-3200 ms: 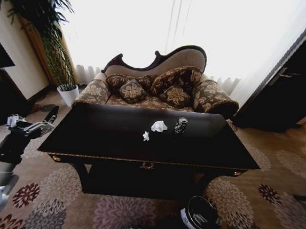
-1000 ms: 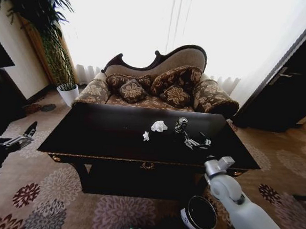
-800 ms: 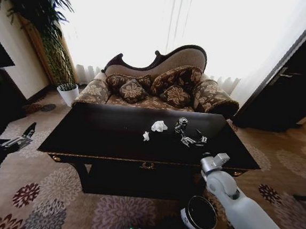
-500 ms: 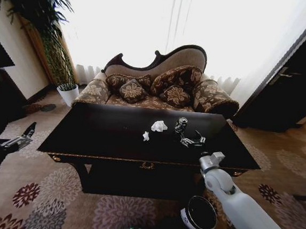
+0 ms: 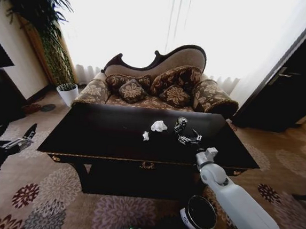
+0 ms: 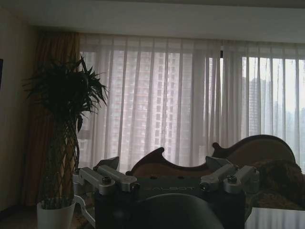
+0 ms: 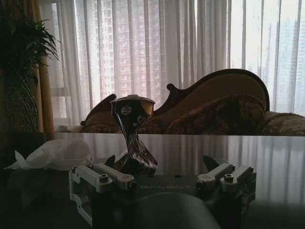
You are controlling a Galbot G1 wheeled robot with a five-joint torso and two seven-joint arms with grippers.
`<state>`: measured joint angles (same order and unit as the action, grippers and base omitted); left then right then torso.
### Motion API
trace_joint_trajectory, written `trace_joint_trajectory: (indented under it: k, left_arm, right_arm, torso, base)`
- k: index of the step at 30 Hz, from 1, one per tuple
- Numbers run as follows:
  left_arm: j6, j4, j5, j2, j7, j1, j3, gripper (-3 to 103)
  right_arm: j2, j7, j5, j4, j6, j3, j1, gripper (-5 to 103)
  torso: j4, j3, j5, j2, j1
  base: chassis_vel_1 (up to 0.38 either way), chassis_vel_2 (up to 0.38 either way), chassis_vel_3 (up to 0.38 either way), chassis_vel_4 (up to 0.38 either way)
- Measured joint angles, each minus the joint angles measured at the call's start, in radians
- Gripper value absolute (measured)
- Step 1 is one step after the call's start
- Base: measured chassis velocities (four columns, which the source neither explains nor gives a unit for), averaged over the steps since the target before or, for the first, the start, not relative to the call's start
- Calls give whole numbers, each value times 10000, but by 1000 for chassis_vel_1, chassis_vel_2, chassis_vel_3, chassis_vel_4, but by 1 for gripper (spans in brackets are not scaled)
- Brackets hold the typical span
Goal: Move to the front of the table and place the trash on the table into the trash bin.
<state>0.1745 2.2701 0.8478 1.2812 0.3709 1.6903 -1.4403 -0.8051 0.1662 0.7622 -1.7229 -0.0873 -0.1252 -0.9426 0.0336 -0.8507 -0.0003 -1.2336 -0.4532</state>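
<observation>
The dark glossy table [image 5: 113,138] carries three bits of trash. Two white tissue wads [image 5: 159,126] lie near a crumpled shiny drink can.

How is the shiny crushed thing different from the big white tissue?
The shiny can is dark, silvery and stands tall and twisted; the larger tissue wad is white, soft and lies low. The right tool, open, sits right by the can; the tissue lies farther off. Both rest on the table.
</observation>
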Motion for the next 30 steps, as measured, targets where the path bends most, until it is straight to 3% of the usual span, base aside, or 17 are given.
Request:
trace_joint_trajectory:
  k: [6, 7, 8, 10, 18, 30]
  left_arm:
    - [-1, -85, -101, 3, 24, -49, 57, 100]
    - [-1, -92, -102, -5, 28, -65, 64, 100]
    - [-1, -106, -102, -17, 32, -85, 70, 100]
    - [-2, -132, -102, -26, 31, -118, 81, 100]
    - [-2, -152, -191, 25, 31, -224, 319, 100]
    - [-32, -35, -174, 53, 48, -45, 169, 100]
  right_arm:
    - [-11, -8, 55, 185, -2, 136, 392, 100]
    - [-9, -7, 79, 163, -3, 114, 411, 100]
    - [5, 0, 116, 95, 2, 37, 399, 100]
    - [44, 4, 176, -75, 67, -152, 252, 100]
    - [186, -5, 251, -371, 128, -663, -442, 100]
    - [607, 169, 687, -523, 463, -527, -82, 100]
  torso:
    - [2, 2, -11, -3, 1]
    - [-4, 2, -12, -3, 1]
    - [-24, 1, -3, -1, -1]
    - [-32, -3, 1, 4, -10]
    - [-9, -5, 14, 8, -9]
    - [-14, -3, 0, 7, -8]
  base:
    - [0, 0, 0, 0]
    - [0, 0, 0, 0]
    - [0, 0, 0, 0]
    - [10, 17, 26, 9]
    - [-1, 12, 20, 6]
    - [0, 0, 0, 0]
